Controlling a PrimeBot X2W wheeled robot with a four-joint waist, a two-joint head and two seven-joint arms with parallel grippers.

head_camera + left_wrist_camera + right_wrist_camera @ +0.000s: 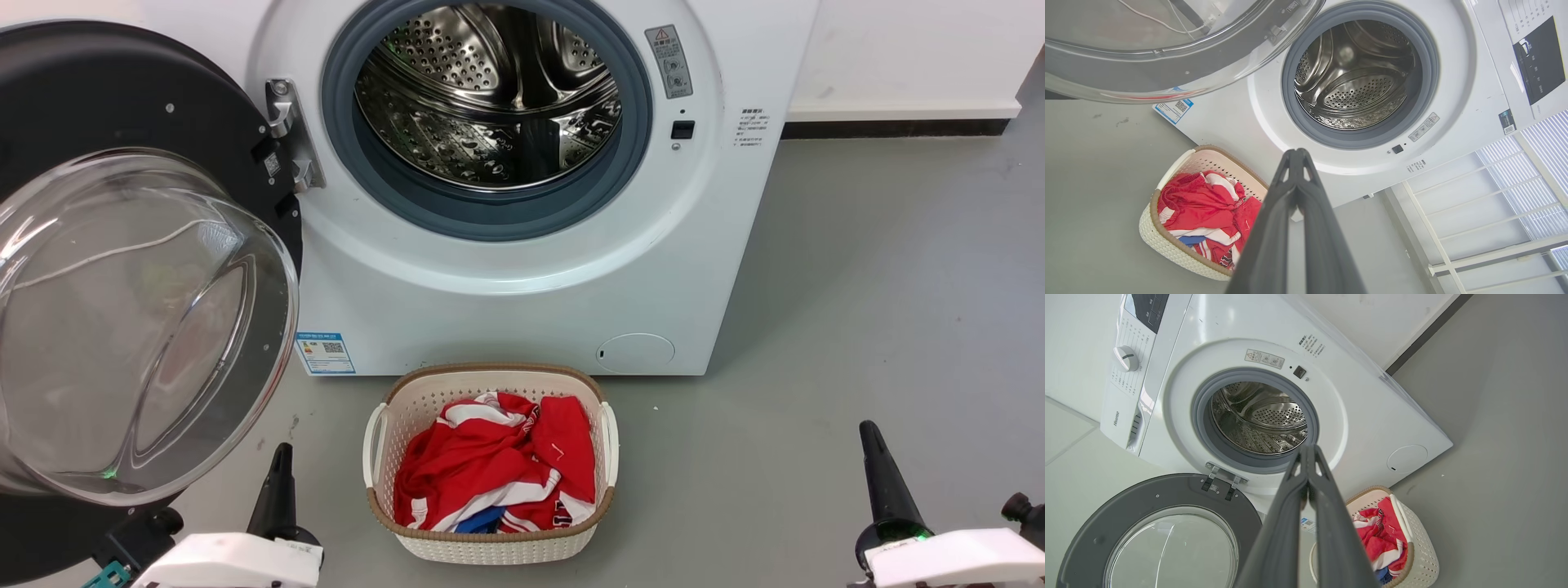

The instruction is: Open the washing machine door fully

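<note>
Standing wide out to the left of the drum (pixel 490 98), the door (pixel 139 310) looks fully open, the task seemingly done; the left end effector (pixel 282 457) and right end effector (pixel 870 437) are pinched narrow, holding nothing.

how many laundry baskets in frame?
1. The laundry basket sits on the floor in front of the washing machine, holding red-and-white clothes. The open washing machine door may hide floor behind it.
</note>
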